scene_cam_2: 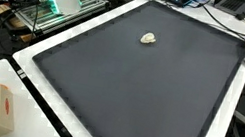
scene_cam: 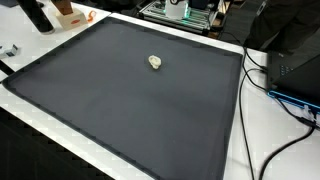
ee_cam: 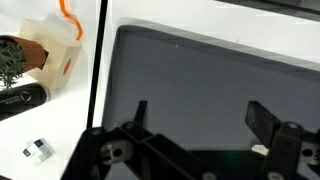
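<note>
A small pale lump (scene_cam: 155, 62) lies alone on a large dark mat (scene_cam: 120, 110), toward its far side; it shows in both exterior views (scene_cam_2: 148, 39). Neither exterior view shows my gripper. In the wrist view my gripper (ee_cam: 200, 115) hangs above a bare part of the mat (ee_cam: 200, 70), near its corner. Its two dark fingers (ee_cam: 262, 118) stand wide apart with nothing between them. A bit of the pale lump shows in the wrist view.
The mat rests on a white table (scene_cam_2: 33, 58). A cardboard box, a loose orange strip (ee_cam: 55, 45), a small plant (ee_cam: 12, 60) and a black item (ee_cam: 20, 97) stand off the mat's corner. Cables (scene_cam: 270, 80) run along one side, and an equipment rack (scene_cam_2: 58, 1) stands beyond.
</note>
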`<action>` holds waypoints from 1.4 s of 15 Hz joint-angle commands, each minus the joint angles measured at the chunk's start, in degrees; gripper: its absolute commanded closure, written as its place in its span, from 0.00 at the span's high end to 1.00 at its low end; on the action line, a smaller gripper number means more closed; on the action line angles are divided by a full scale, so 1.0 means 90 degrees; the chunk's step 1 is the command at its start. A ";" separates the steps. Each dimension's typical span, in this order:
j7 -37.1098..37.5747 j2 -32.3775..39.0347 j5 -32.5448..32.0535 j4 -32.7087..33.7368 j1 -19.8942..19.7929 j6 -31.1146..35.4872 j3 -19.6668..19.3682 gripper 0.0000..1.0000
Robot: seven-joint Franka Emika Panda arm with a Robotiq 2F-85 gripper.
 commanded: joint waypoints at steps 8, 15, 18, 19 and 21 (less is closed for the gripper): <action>-0.0556 0.2246 0.1942 0.0466 0.1092 0.2820 -0.0283 1.00; -0.0797 0.3767 0.4007 0.1105 0.1404 0.3314 0.0048 1.00; -0.0537 0.4326 0.4276 0.1343 0.1276 0.3400 0.0344 1.00; -0.0480 0.4488 0.4319 0.1407 0.1244 0.3437 0.0427 1.00; -0.0341 0.4774 0.4233 0.1506 0.1180 0.3600 0.0577 1.00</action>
